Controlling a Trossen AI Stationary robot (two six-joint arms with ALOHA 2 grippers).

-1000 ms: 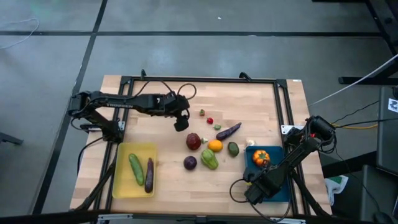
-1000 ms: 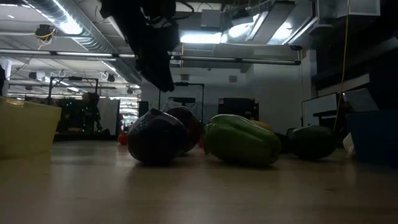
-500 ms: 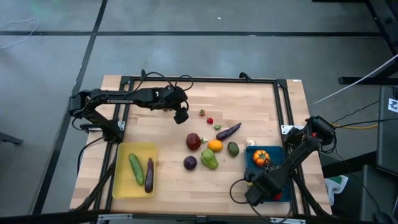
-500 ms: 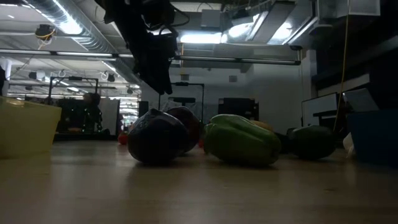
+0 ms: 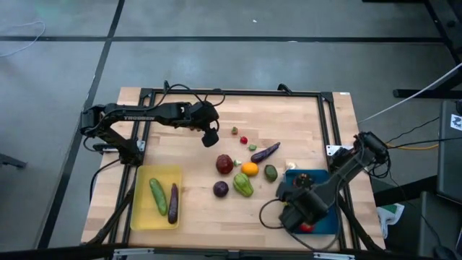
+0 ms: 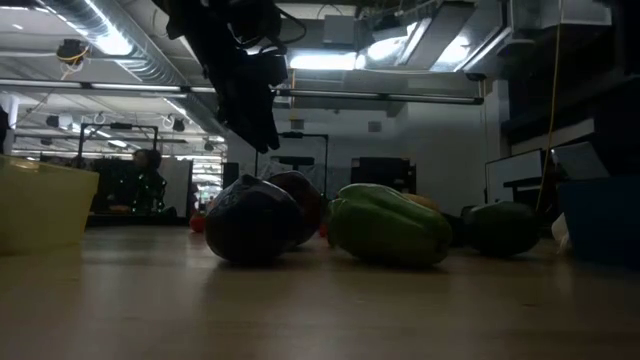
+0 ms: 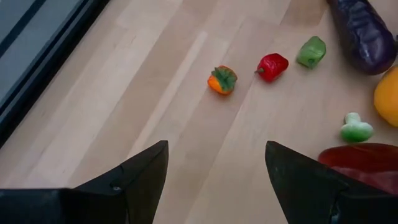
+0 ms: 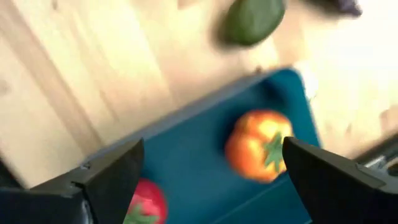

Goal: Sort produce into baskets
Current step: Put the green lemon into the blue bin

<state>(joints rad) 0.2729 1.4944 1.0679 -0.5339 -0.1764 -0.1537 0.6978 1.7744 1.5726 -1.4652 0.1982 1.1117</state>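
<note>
The left hand (image 5: 210, 138) hangs above the bare wooden tabletop (image 5: 188, 155) at about eleven o'clock from the central cluster of produce, its two fingers (image 7: 144, 171) spread apart with nothing between them. Just past it lie a small orange pepper (image 7: 222, 80), a small red pepper (image 7: 272, 66) and a small green piece (image 7: 311, 51) in a short row, with a long purple eggplant (image 5: 265, 152) at their three o'clock end.

In the middle of the tabletop sit a dark red apple (image 5: 224, 164), an orange (image 5: 250, 169), an avocado (image 5: 270, 172), a green pepper (image 5: 242, 184) and a round purple eggplant (image 5: 221, 189), close together.

The yellow basket (image 5: 142, 209) stands at eight o'clock on the tabletop and holds a green cucumber (image 5: 157, 196) and a slim purple eggplant (image 5: 173, 203) side by side.

The right hand (image 5: 290, 211) hovers over the blue basket (image 5: 330, 220) at four o'clock, fingers (image 8: 109, 176) wide apart and holding nothing. Inside that basket lie an orange-coloured pepper (image 8: 259, 145) and a red piece (image 8: 145, 203).
</note>
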